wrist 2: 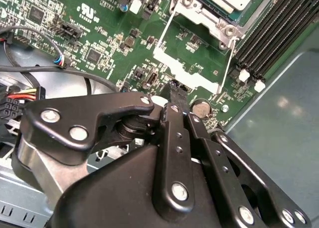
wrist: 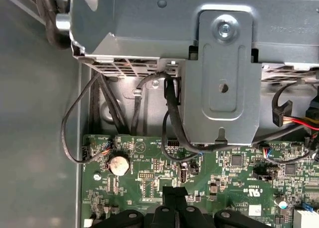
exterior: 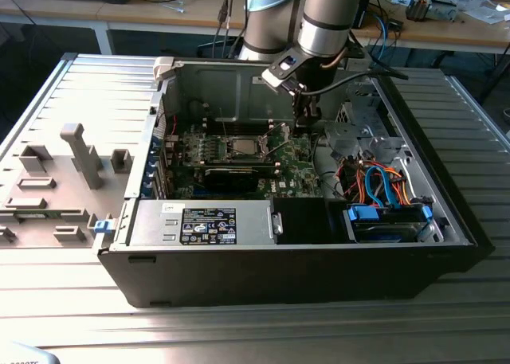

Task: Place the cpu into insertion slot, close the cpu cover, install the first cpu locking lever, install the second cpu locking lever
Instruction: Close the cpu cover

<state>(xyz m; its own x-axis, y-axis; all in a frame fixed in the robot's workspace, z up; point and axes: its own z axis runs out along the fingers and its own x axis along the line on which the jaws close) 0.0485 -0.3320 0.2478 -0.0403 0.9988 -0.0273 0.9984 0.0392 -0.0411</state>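
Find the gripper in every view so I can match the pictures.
Exterior view: the gripper is inside the case, low over the green motherboard, to the exterior view's right of the insertion slot.
Second wrist view: the gripper is over the board, close by the coin battery.
First wrist view: the gripper is over the board, with the coin battery further off.
Shared landmark: the green motherboard.

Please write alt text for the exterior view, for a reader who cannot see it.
A grey robot arm reaches down into an open black computer case, its black pincer low over the green circuit board, just to the exterior view's right of the silver-rimmed square socket with a silver chip in it.
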